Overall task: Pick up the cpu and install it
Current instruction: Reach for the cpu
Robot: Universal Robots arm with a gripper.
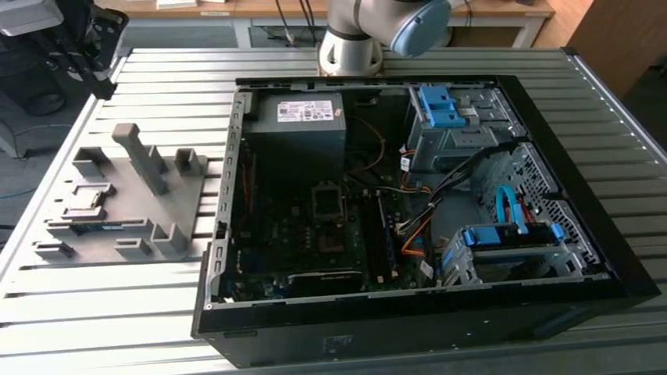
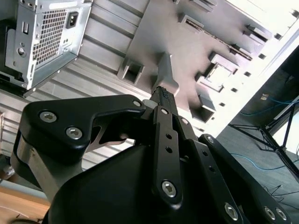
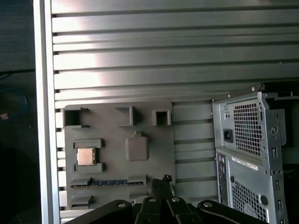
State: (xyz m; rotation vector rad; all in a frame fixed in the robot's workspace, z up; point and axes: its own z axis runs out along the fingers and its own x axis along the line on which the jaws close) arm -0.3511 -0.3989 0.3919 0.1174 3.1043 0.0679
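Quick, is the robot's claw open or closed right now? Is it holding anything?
Gripper: closed, empty. The small flat square silver-topped cpu lies on the grey plastic fixture plate.

The small square cpu (image 3: 85, 156) is showing a pale metal top with a dull shine. The grey plastic fixture plate (image 3: 117, 172) is looking matt and smooth. The ribbed metal table (image 3: 140, 46) is glinting with a brushed finish. The perforated steel panel (image 3: 247, 128) of the computer case is gleaming softly, while the black gripper (image 2: 162, 93) is looking matt, its metal screw heads shining
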